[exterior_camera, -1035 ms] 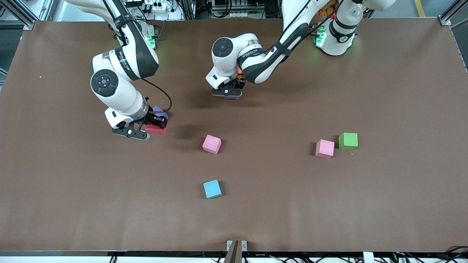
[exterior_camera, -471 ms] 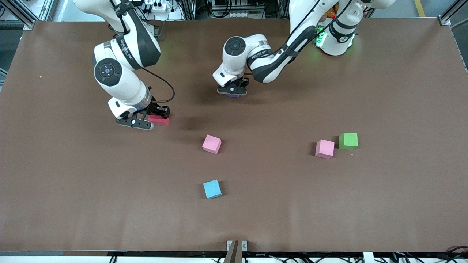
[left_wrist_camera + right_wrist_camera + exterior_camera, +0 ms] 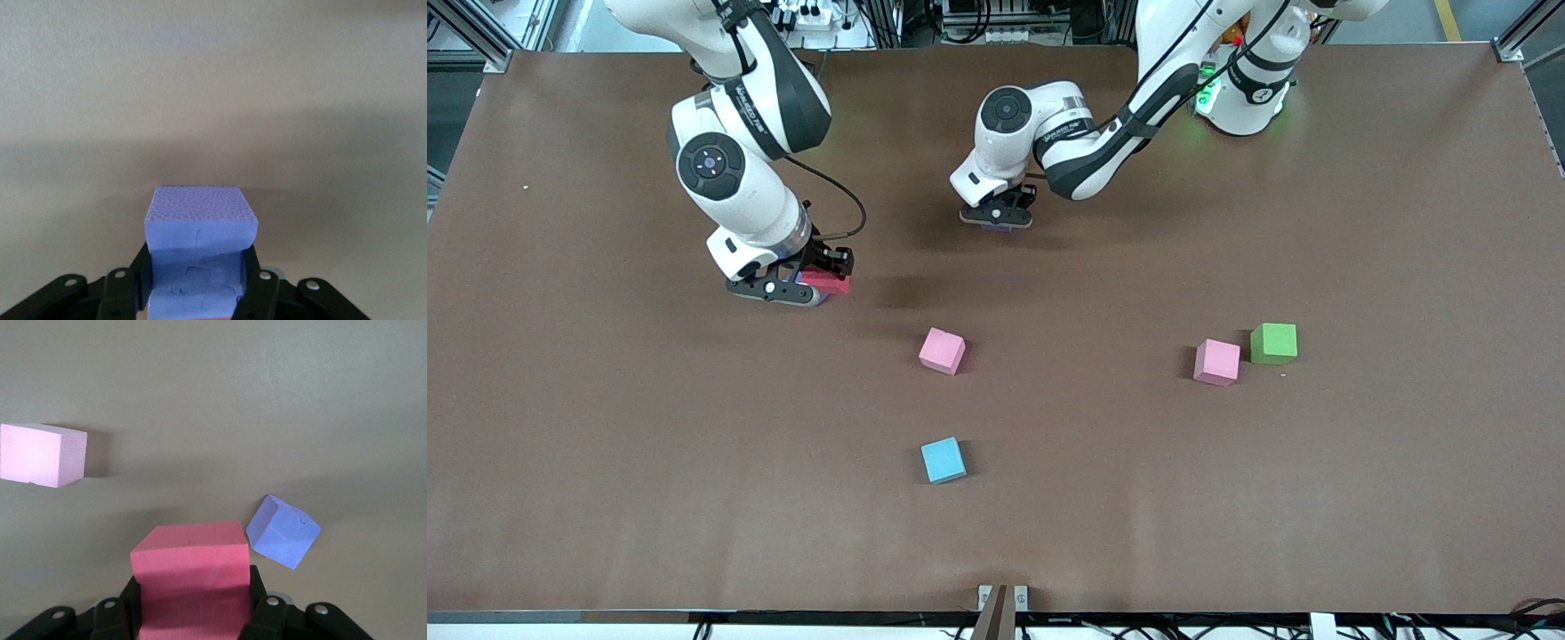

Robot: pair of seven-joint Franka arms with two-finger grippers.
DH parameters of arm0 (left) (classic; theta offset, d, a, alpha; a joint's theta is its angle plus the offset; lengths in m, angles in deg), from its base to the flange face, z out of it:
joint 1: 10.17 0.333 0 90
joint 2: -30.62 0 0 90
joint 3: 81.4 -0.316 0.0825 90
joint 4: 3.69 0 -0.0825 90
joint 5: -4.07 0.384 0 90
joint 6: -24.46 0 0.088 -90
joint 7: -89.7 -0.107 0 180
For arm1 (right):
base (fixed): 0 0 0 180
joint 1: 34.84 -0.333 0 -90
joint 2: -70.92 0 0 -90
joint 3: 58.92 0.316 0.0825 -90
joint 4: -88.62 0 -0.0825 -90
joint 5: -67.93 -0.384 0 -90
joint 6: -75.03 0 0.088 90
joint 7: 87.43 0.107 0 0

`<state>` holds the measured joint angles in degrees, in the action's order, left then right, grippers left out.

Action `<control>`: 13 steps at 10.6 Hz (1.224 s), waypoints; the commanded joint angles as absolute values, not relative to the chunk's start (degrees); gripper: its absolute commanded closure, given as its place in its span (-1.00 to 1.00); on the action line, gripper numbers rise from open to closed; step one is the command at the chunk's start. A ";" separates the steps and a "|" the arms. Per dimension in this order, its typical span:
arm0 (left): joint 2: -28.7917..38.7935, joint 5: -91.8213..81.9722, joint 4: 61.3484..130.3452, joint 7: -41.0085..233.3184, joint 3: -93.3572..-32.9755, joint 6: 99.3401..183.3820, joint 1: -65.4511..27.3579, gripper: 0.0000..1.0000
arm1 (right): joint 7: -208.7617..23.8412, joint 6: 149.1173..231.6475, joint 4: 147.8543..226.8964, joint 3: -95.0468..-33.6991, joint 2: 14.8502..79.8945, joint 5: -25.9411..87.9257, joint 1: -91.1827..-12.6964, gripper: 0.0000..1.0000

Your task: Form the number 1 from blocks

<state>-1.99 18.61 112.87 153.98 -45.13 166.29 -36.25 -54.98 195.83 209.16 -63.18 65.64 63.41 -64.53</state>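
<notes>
In the front view we found the right claw (image 3: pixel 805 286) clamped on a red block (image 3: pixel 826 283) high over the bench (image 3: pixel 605 462), and the left claw (image 3: pixel 998 216) gripping a purple block (image 3: pixel 996 228) over the bench nearer the robots' bases. One pink block (image 3: pixel 942 350), a blue block (image 3: pixel 943 460), a second pink block (image 3: pixel 1216 362) and a green block (image 3: pixel 1273 343) lay loose. In the left wrist view the purple block (image 3: pixel 199 250) sat squarely between the fingers (image 3: pixel 259 293), above bare bench. In the right wrist view the red block (image 3: pixel 191 577) was held firm, with another purple block (image 3: pixel 283 531) lying tilted just beside it. We judged each block should be lowered square and released only once seated, keeping the red one from nudging its neighbour.
</notes>
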 commanded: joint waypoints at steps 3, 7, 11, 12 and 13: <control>-0.58 20.24 115.31 156.50 -43.35 168.34 -34.52 1.00 | -54.29 194.73 210.61 -63.41 67.67 62.30 -65.78 0.14; -1.02 20.24 115.31 157.99 -43.35 169.13 -34.69 -0.89 | -54.29 194.38 210.70 -63.41 68.37 62.30 -66.74 0.14; 1.86 20.06 115.93 159.04 -43.35 168.43 -33.39 -1.00 | -52.54 194.38 210.52 -63.41 68.38 61.07 -67.80 0.14; 4.14 19.98 115.67 159.40 -43.35 167.99 -32.42 -1.00 | -52.45 194.47 210.43 -63.41 68.29 60.98 -68.15 0.14; 7.04 19.71 115.32 159.14 -43.43 165.12 -30.93 -1.00 | -52.19 194.47 210.35 -63.41 68.37 60.03 -68.33 0.14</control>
<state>1.26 18.61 114.05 157.35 -44.11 167.87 -33.39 -53.33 194.77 209.23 -63.15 66.38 61.83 -67.58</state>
